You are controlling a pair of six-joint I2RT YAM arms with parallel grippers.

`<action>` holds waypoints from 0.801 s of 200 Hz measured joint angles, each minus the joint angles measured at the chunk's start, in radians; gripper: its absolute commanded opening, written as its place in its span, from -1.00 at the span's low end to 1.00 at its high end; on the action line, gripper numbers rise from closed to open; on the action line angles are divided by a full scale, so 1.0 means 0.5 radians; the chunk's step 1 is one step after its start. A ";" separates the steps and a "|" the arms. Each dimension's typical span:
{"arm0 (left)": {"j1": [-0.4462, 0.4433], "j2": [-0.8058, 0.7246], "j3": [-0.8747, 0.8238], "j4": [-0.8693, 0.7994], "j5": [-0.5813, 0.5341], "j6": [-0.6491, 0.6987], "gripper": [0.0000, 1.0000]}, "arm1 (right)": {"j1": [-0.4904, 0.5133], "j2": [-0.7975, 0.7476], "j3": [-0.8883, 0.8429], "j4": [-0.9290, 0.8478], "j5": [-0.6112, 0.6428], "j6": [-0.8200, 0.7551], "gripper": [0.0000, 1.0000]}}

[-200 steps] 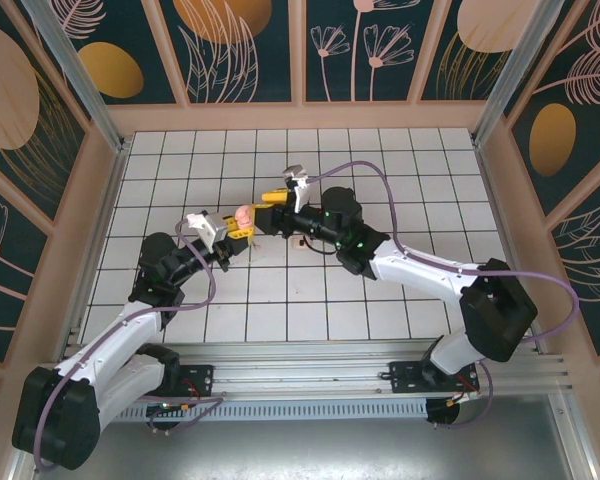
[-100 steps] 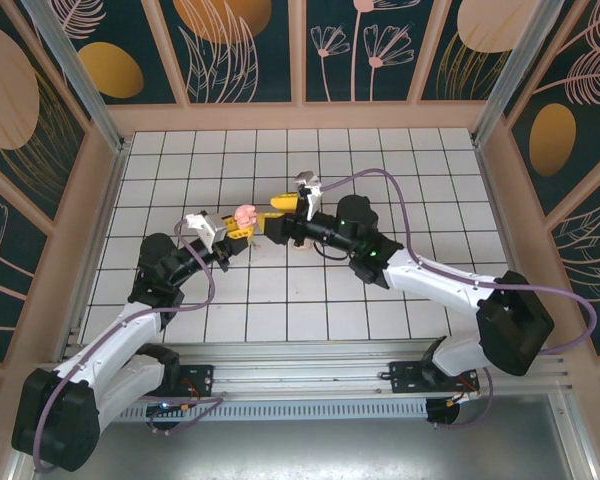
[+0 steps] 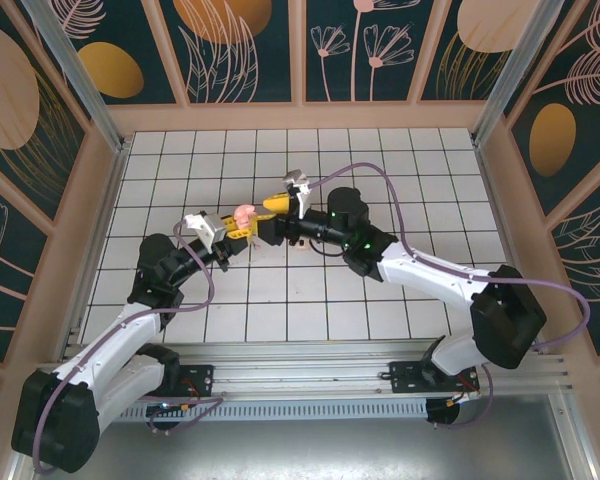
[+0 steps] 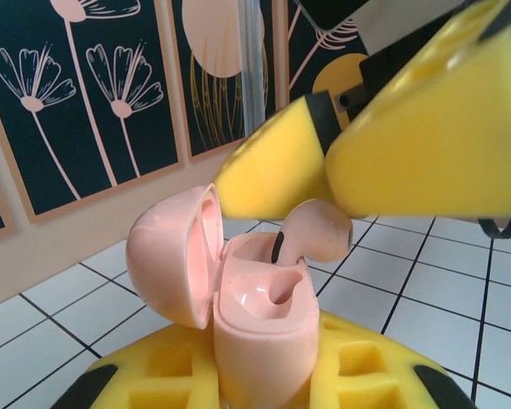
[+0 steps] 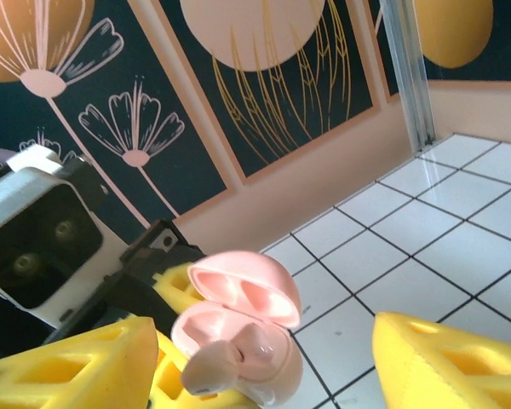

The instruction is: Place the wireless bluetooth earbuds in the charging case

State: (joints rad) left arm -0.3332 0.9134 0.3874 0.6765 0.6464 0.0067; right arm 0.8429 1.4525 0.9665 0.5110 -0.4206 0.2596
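The task looks partly done. The charging case (image 4: 260, 315) is lid-open and raised above the tiled desk (image 3: 280, 300), pinched at its base by your left claw (image 3: 236, 230), whose yellow fingers (image 4: 153, 379) are pressed against it from both sides. One earbud (image 4: 315, 232) rests at the mouth of the case, over the far socket, tilted and, as far as I can judge, not pushed fully home. The nearer socket looks empty, and you have no second earbud to point at in these views, so expect at least one more fetch and insertion, then perhaps closing the lid.

Your right claw (image 5: 264, 328) is spread wide, one finger on each side of the case and gripping nothing; the earbud (image 5: 217, 362) lies loose between them. From above, both arms reach inward to meet near the middle of the desk, forearms low and stretched, claws nearly tip to tip around the case (image 3: 244, 213).
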 measured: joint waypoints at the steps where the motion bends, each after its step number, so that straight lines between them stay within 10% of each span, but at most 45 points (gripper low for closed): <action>1: 0.000 0.000 0.000 0.000 0.000 0.000 -0.83 | 0.000 0.002 0.000 -0.002 0.000 0.000 0.35; 160: 0.000 -0.040 0.000 -0.012 -0.014 0.000 -0.83 | -0.105 0.003 -0.089 0.119 -0.031 0.027 0.35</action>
State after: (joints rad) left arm -0.3332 0.8936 0.3874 0.6704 0.6395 0.0067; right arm 0.7906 1.4540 0.9222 0.5705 -0.4362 0.2733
